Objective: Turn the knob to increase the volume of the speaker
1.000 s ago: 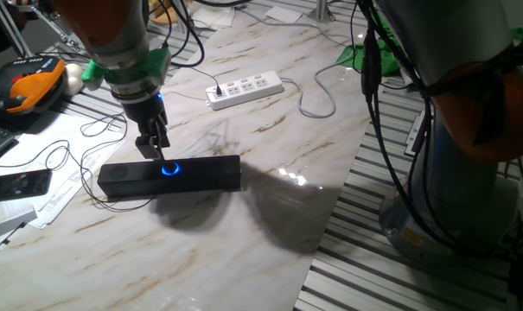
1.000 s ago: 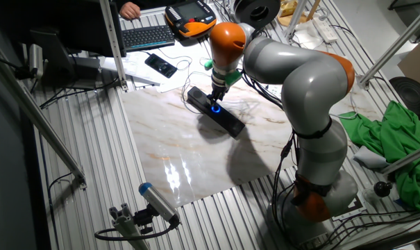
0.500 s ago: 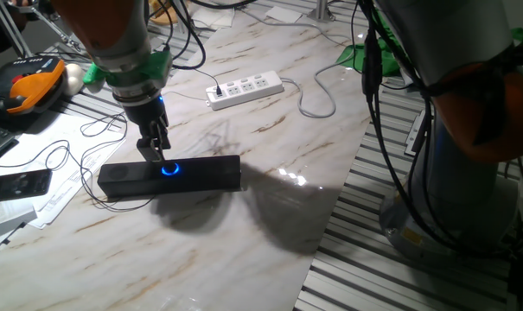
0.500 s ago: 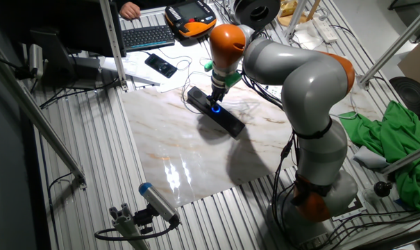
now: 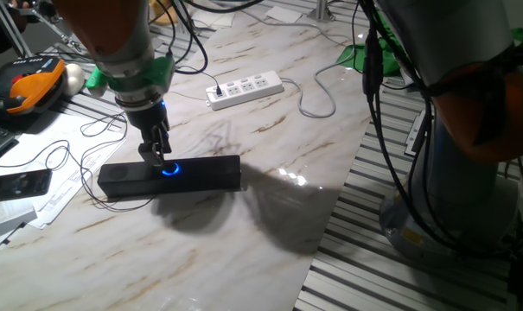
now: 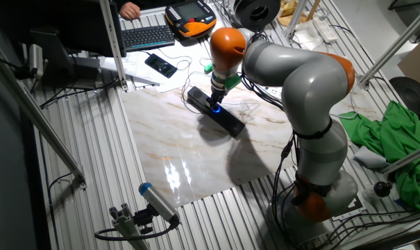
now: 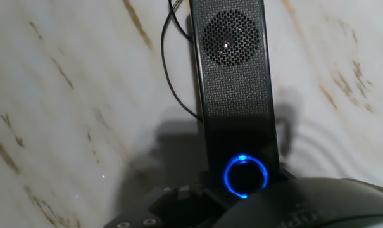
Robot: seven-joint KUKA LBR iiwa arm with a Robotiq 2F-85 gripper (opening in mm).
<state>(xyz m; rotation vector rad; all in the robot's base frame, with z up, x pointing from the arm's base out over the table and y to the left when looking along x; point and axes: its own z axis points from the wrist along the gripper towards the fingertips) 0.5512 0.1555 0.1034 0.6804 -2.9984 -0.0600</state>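
- Gripper [image 5: 157, 157] points straight down, fingertips at the top edge of the speaker [image 5: 170, 175], just above and left of the knob [image 5: 170, 168]. Fingers are about half open, but I cannot tell whether they grip anything.
- Hand view: knob [image 7: 246, 175] glows as a blue ring at the bottom of the frame, with dark gripper parts blurred below it. Contact with the knob cannot be judged.
- Speaker [image 7: 232, 82] runs away up the frame, with a round mesh grille near its far end and a thin black cable trailing off its left side.
- Other fixed view: speaker [image 6: 216, 112] lies diagonally on the marble table [image 6: 189, 160], gripper [image 6: 214, 104] over its middle.
- White power strip [image 5: 245, 89] lies well apart, farther back on the table.
- Black phone [image 5: 15, 185] rests on papers off the speaker's left end.
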